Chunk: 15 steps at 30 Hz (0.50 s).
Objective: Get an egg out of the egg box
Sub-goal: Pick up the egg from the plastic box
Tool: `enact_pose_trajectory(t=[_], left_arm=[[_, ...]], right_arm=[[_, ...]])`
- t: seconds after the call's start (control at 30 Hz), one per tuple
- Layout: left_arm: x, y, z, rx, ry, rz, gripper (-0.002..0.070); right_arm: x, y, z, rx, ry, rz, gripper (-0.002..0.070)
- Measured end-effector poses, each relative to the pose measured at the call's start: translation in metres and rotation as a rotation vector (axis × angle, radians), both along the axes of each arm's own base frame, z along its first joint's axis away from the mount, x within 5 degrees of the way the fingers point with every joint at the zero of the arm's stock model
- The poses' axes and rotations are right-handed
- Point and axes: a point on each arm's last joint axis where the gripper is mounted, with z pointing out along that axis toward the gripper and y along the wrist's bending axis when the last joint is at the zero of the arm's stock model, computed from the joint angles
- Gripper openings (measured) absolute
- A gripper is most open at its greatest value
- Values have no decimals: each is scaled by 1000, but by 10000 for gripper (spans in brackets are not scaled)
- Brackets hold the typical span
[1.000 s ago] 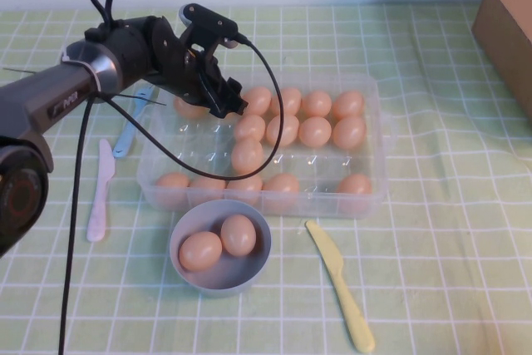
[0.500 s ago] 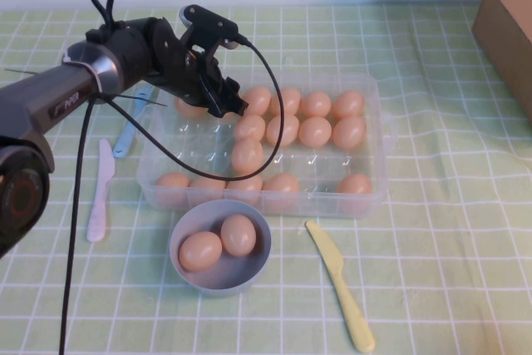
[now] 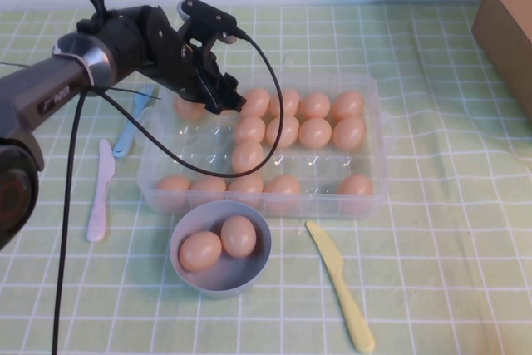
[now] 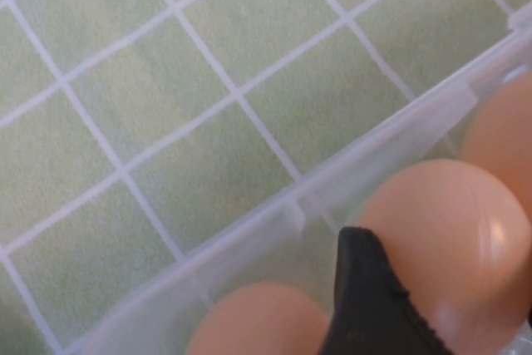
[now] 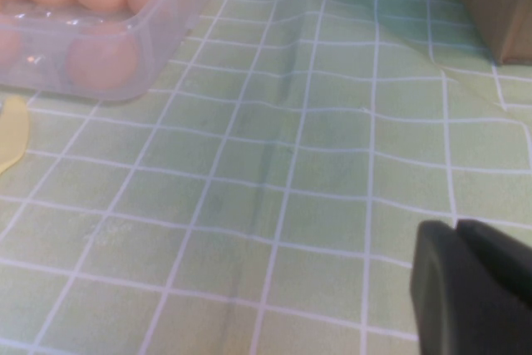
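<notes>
The clear egg box (image 3: 376,199) stands mid-table with several peach eggs in its cups. My left gripper (image 3: 223,99) is at the box's back left corner, just over the cups. In the left wrist view its black finger (image 4: 366,305) presses the side of the egg (image 4: 453,234), so the gripper (image 4: 449,313) is shut on that egg, beside the box wall (image 4: 274,214). From the high view the arm hides the held egg. My right gripper (image 5: 457,234) hovers over the bare cloth right of the box, fingers together and empty; the high view does not show it.
A grey-blue bowl (image 3: 179,230) holding two eggs sits in front of the box. Right of the bowl lies a yellow knife (image 3: 341,284). A pink knife (image 3: 100,193) and a blue fork (image 3: 133,122) lie left of the box. A cardboard box (image 3: 503,22) stands at the back right.
The left gripper's fingers have closed in on the egg, and the arm has risen slightly at the box's back left corner. Everything else is as before.
</notes>
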Motion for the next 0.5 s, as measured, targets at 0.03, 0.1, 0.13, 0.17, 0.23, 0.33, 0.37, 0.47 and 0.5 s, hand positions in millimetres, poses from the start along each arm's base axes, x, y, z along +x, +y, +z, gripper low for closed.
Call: enact_pose_trajectory(t=[0.03, 0.1, 0.13, 0.17, 0.23, 0.33, 0.37, 0.47, 0.5], left_arm=[[-1, 0, 2, 0, 1, -1, 324], [-3, 1, 10, -2, -2, -4, 324], [-4, 1, 12, 1, 2, -8, 324], [-6, 2, 16, 3, 3, -11, 324], [-10, 3, 24, 10, 12, -19, 324], [-18, 5, 37, 20, 39, -35, 324], [-21, 6, 41, 25, 51, -40, 324], [-36, 10, 59, 42, 105, -65, 324], [-41, 11, 67, 45, 117, -72, 324]], right_arm=[[0, 0, 0, 0, 0, 0, -17], [0, 0, 0, 0, 0, 0, -17], [0, 0, 0, 0, 0, 0, -17], [0, 0, 0, 0, 0, 0, -17], [0, 0, 0, 0, 0, 0, -17], [0, 0, 0, 0, 0, 0, -17], [0, 0, 0, 0, 0, 0, -17], [0, 0, 0, 0, 0, 0, -17], [0, 0, 0, 0, 0, 0, -17]])
